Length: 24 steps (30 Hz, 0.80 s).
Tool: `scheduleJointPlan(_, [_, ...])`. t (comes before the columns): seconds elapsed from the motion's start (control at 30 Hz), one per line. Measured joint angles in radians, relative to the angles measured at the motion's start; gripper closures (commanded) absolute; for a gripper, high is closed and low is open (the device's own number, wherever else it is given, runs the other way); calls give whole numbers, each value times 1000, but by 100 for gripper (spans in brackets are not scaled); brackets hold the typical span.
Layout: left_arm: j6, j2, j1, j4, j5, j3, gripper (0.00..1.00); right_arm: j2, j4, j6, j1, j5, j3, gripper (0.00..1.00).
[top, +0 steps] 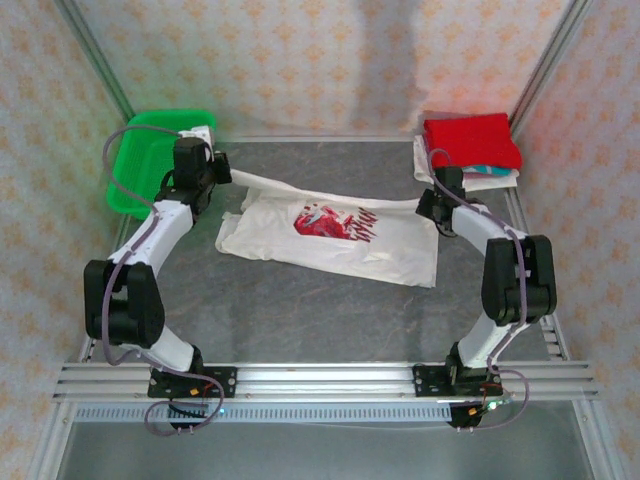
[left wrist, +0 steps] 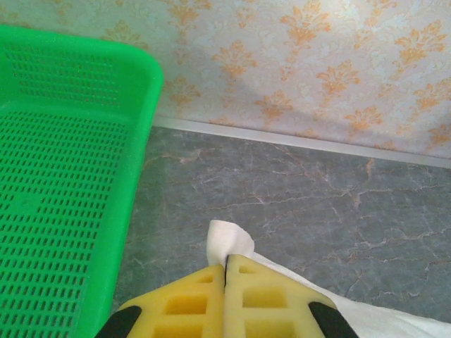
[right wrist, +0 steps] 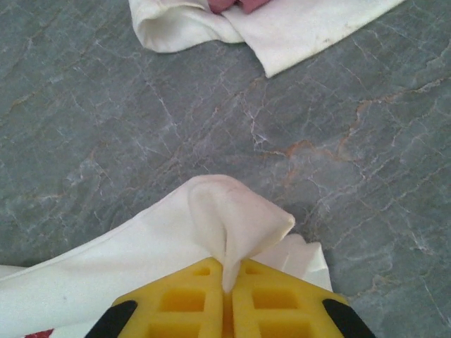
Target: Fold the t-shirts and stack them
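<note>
At the table's (top: 330, 320) far right corner the red tee (top: 472, 140) lies over others; of them I get a white and teal fringe (top: 492, 180), too slight to count layers. The left arm (top: 165, 225) hides part of the basket (top: 135, 180) at the far left corner. The left gripper (left wrist: 225, 264) and right gripper (right wrist: 227, 271) run off the bottom of their wrist views, and how deep the cream tee (top: 330, 250) sits between the pads (right wrist: 194, 303) is hidden. Its graphic (top: 335, 222) is too small to read. Cloth (right wrist: 303, 32) at the right wrist view's top edge is cropped; I can't tell whether its red patch is print or another tee.
</note>
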Motion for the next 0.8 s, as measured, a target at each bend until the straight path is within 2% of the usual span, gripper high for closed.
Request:
scheduleJointPlan(0.13, [-9, -28, 0, 12, -18, -50, 100, -25, 3, 10, 2, 19, -35, 90])
scheduleJointPlan(0.27, [-10, -55, 0, 13, -35, -85, 100, -76, 3, 25, 2, 30, -87, 83])
scheduleJointPlan(0.53, [-24, -131, 0, 23, -64, -203, 100, -211, -3, 61, 2, 49, -196, 78])
scheduleJointPlan(0.8, [-53, -167, 0, 24, -68, -340, 100, -308, -37, 78, 5, 12, -231, 72])
